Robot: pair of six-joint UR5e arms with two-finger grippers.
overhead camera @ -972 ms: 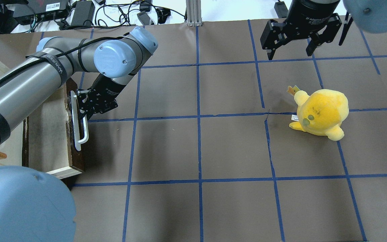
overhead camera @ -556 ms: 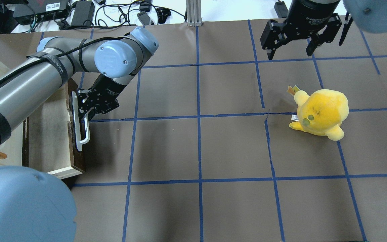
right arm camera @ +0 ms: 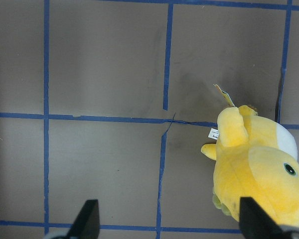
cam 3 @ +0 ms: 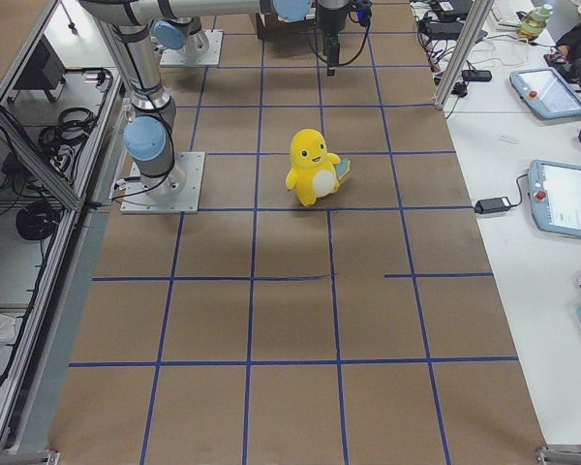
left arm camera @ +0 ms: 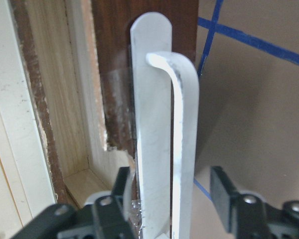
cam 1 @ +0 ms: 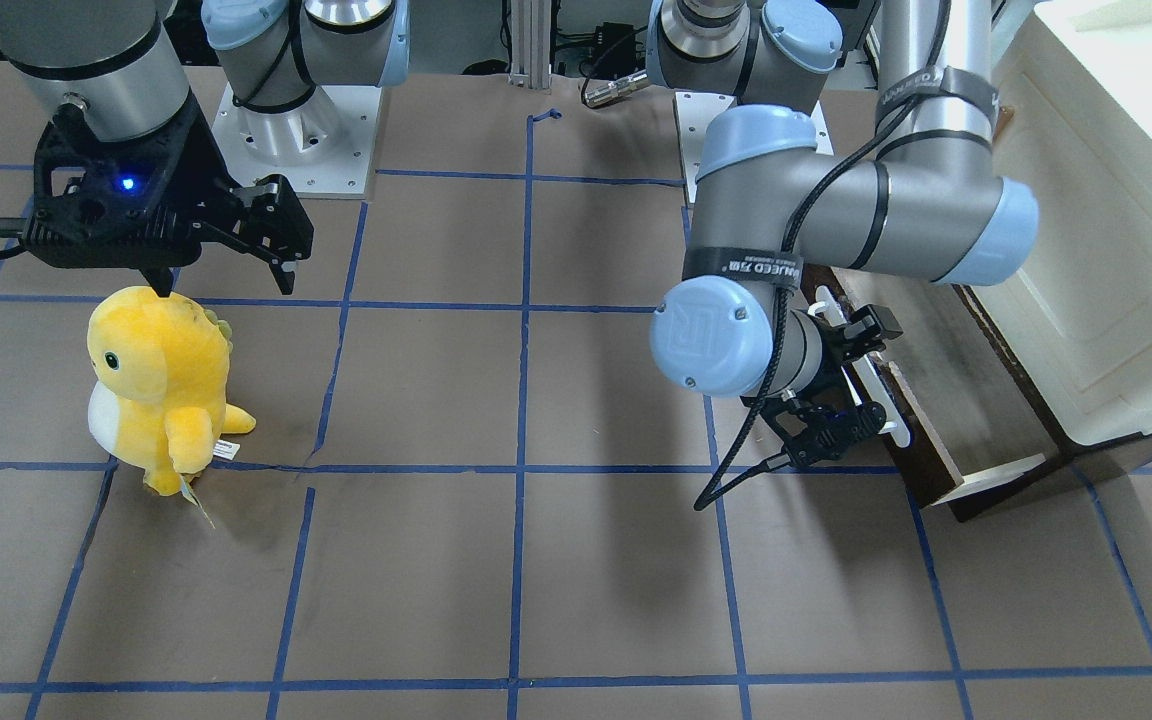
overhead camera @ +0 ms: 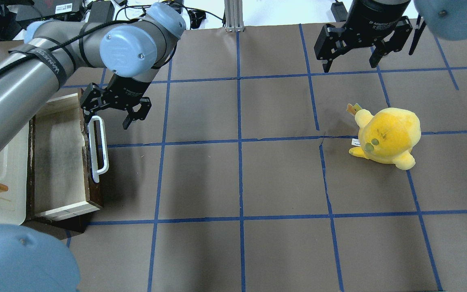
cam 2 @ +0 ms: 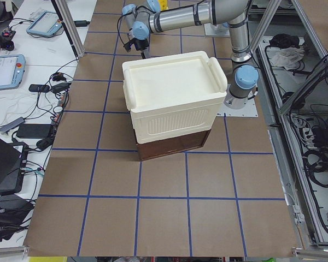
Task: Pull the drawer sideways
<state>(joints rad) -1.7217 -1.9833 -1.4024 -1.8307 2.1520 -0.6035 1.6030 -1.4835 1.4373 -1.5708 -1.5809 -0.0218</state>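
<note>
The left hand (overhead camera: 107, 120) is spread open. Its two black fingers (left arm camera: 220, 185) stand either side of the long white bar handle (overhead camera: 98, 149) at that bar's far end, and the wrist view shows a gap on each side, so nothing is pinched.

The handle is fixed to the front of the dark brown wooden drawer (overhead camera: 59, 158). The drawer stands partly out of the cream-white moulded cabinet (cam 2: 172, 82) at the bench's left edge, with its pale sides and greyish bottom exposed.

The drawer looks stiff and fairly weighty, likely to slide rather than lift, and to skew or bind if pulled from one end. The bar looks smooth and may slip between the pads. A firm hold nearer its middle, with the fingers across it, would seem the safer grip.

Well apart, near the bench's far right corner, the right hand (overhead camera: 350, 67) hangs open and empty. It hangs beyond a yellow plush toy (overhead camera: 387, 136) standing towards the right edge.
</note>
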